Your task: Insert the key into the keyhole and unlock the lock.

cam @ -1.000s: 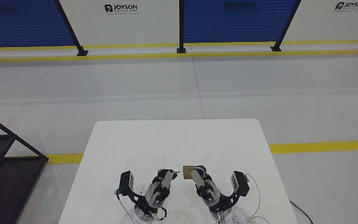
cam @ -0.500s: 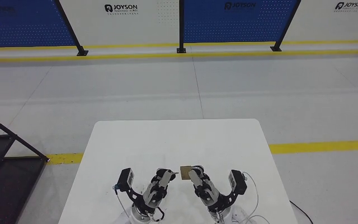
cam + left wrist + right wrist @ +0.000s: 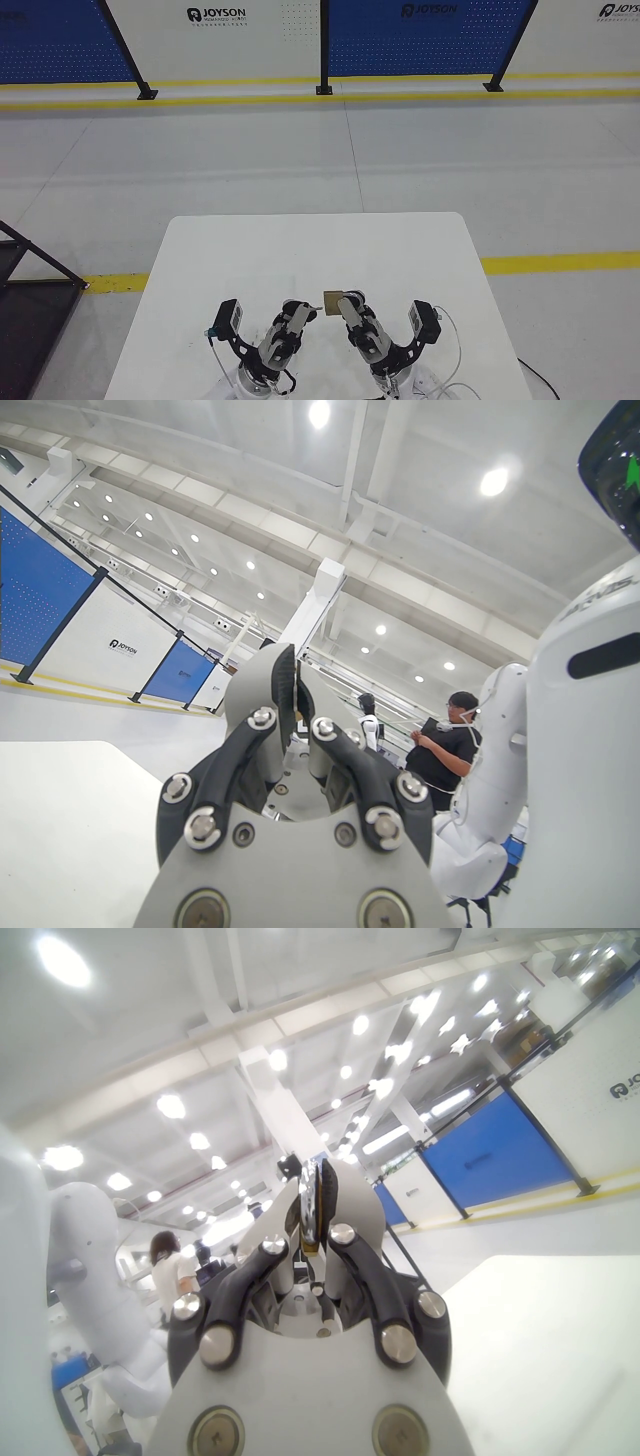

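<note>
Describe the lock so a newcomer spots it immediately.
Start at the white table, at the middle of its near edge. The lock is clamped in the jaws of the right gripper: a brass-coloured block with a shiny shackle, amid white and black robot parts.

Top view, over last second:
- Left gripper (image 3: pixel 303 313) edged toward 3 o'clock, carrying key (image 3: pixel 316 306) closer to lock (image 3: pixel 333 300); most of this shift came in second half-second.
- Right gripper (image 3: pixel 347 303), clamped on lock, slid toward 9 o'clock, then nudged toward 12 o'clock.
- Lock ended slightly toward 10–11 o'clock from where it started.
- Gap between the two gripper tips narrowed.
- Both wrist housings drew inward toward the table's midline.
</note>
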Robot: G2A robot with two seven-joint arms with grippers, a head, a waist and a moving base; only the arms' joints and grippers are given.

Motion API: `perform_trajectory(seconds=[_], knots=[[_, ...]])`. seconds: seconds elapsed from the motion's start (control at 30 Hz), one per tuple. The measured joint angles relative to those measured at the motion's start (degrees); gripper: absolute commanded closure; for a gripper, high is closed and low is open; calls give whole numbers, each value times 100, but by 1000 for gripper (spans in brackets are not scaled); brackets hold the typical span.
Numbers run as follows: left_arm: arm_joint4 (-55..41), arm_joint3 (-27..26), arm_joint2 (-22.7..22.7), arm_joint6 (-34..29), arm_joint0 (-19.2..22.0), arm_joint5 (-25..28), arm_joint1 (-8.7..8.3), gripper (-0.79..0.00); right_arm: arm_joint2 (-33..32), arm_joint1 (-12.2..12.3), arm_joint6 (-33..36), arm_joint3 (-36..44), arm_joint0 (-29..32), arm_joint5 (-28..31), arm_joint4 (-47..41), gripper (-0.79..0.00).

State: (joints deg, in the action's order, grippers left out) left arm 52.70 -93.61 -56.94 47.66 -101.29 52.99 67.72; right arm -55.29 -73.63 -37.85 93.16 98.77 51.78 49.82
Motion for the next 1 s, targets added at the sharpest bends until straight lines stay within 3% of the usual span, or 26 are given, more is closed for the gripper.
perform_trajectory(seconds=[0.97, 1.0], knots=[[233, 65, 53, 52, 39, -248, 119, 0, 32, -10, -53, 37, 98, -27, 291, 0], [234, 66, 53, 53, 40, -249, 122, -86, 33, -11, -55, 36, 98, -27, 291, 0]])
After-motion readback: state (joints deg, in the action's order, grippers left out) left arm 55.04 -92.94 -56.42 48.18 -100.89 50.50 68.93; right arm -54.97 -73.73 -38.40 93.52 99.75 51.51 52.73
